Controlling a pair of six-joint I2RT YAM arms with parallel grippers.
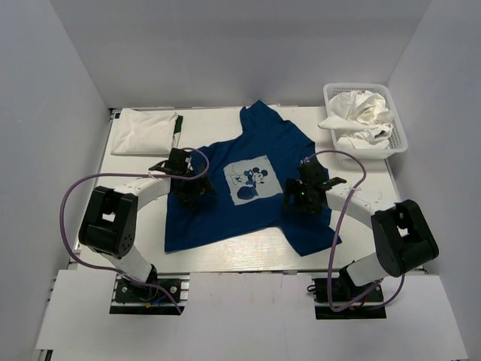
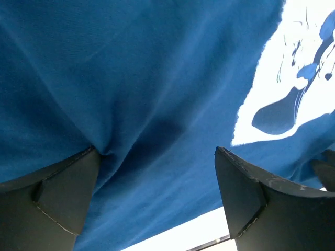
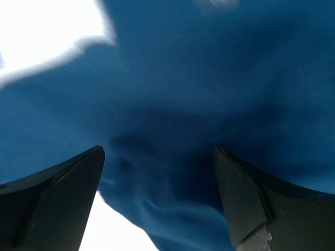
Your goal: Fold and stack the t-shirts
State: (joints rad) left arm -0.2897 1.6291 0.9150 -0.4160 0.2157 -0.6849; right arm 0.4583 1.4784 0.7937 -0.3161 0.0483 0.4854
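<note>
The worktop [image 1: 225, 259] is walled in on its left, far and right sides; bare white strips show along the near edge in front of the shirt's side, along the left edge below the far-left corner, and along the right edge between the shirt and the near-right corner. The blue t-shirt [image 1: 218, 218] lies spread over the middle of the worktop; it is royal blue, mostly flat with soft creases, and carries a pale square print [image 1: 249, 183] of a cartoon mouse on the chest. Its collar points to the right and its hem to the left, so the long axis runs left to right, leaning a little toward the far edge at the right end. A folded white t-shirt [image 1: 143, 131] with dark edging sits in the far-left corner; the basket [image 1: 397, 120] in the far-right corner holds crumpled white t-shirts [image 1: 359, 116].

The left gripper [image 1: 194, 189] sits low over the shirt's left half, just beside the print; in its wrist view the fingers [image 2: 57, 193] stand apart with blue cloth [image 2: 131, 78] bunched between them and the print [image 2: 298, 78] off to one side. The right gripper [image 1: 301, 197] sits over the shirt's right half; its fingers [image 3: 57, 193] are likewise spread, with shadowed blue cloth [image 3: 209, 78] between them; we cannot tell whether either pair touches the fabric.
</note>
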